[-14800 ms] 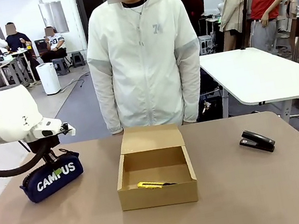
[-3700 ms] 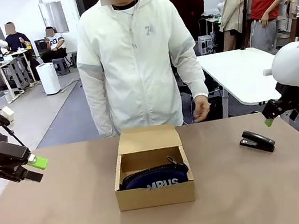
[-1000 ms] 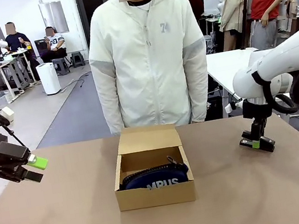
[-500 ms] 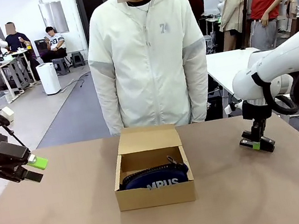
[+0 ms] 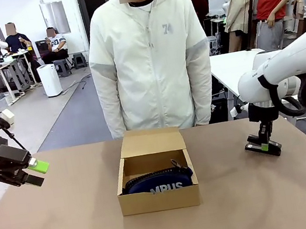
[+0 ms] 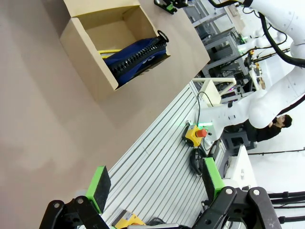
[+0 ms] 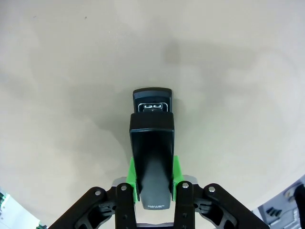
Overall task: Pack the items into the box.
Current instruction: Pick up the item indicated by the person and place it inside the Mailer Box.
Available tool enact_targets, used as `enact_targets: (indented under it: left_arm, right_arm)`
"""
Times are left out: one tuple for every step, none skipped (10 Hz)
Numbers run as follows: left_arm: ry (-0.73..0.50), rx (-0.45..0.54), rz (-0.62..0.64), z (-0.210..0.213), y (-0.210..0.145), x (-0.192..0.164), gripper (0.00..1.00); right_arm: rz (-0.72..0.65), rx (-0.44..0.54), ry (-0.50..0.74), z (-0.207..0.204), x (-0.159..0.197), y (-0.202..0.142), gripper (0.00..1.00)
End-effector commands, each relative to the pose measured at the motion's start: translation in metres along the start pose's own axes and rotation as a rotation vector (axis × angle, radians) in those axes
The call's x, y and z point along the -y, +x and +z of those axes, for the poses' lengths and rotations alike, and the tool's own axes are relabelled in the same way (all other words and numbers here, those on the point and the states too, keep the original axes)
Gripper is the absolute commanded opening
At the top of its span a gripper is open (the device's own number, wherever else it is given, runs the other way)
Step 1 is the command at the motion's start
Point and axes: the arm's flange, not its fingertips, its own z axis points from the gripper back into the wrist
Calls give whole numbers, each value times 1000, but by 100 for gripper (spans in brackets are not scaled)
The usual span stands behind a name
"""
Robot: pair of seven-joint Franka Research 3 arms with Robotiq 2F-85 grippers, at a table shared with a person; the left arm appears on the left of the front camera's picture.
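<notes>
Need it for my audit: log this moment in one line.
right gripper shut on stapler, on table | left gripper open, empty | pouch, knife in box

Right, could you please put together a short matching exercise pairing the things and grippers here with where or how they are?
Things:
1. stapler
2. pencil pouch
3. left gripper
4. box flap

States:
A. open, holding nothing
B. lying inside the box
C. folded up, on the side towards the person
D. clamped in the right gripper

Pairs: 1-D, 2-B, 3-A, 4-C.
</notes>
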Motion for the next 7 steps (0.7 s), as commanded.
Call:
enact_targets:
  left_arm:
    - [-4,1,-4,1,-1,-1,100]
    - [-4,1,-4,1,-1,-1,100]
    - [-4,1,-4,1,-1,-1,100]
    - [-4,1,-4,1,-1,-1,100]
    - [-4,1,-4,1,-1,-1,100]
    - [-4,1,-4,1,-1,-1,100]
    - [-4,1,-4,1,-1,-1,100]
  right_arm:
    - [-24,-22,-29,3,-5,0,0]
    - [-31,-20,-28,7,-6,1,0]
    - [-48,-8,-28,15,-8,-1,0]
    - [-70,-11,-23,28,-13,-5,0]
    - [-87,-17,-22,53,-24,-14,0]
    - [-89,-26,4,84,-42,-30,0]
    - [-90,-32,-27,122,-64,-50,0]
